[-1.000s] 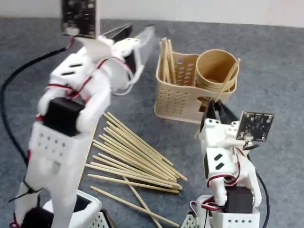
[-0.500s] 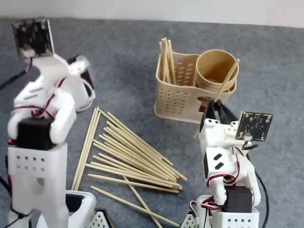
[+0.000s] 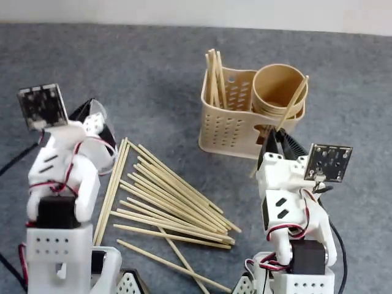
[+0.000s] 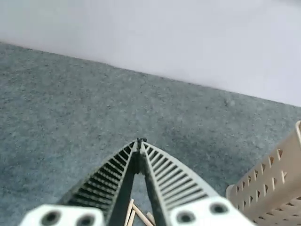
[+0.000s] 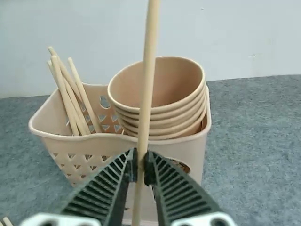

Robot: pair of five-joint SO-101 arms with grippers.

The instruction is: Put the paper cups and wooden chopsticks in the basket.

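chopstick (image 5: 149, 56) clamped in right hand (image 5: 139, 165), basket (image 5: 70, 137) just beyond it

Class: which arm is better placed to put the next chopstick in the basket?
Right: the right gripper is shut on a chopstick beside the basket; the left gripper, shut, sits farther off near the loose chopsticks.

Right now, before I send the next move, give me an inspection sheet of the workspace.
Surface: grey mat.
Job's things: basket holds stacked paper cups in one compartment, upright chopsticks in the other; loose chopsticks piled on the mat between the arms.
Clutter: nothing seen.
Grippers: left gripper shut, over the mat; right gripper shut on a chopstick, near the basket.
Cables: red wires on both arms; black cable beside the right arm's base.
Surroundings: pale wall behind the mat.
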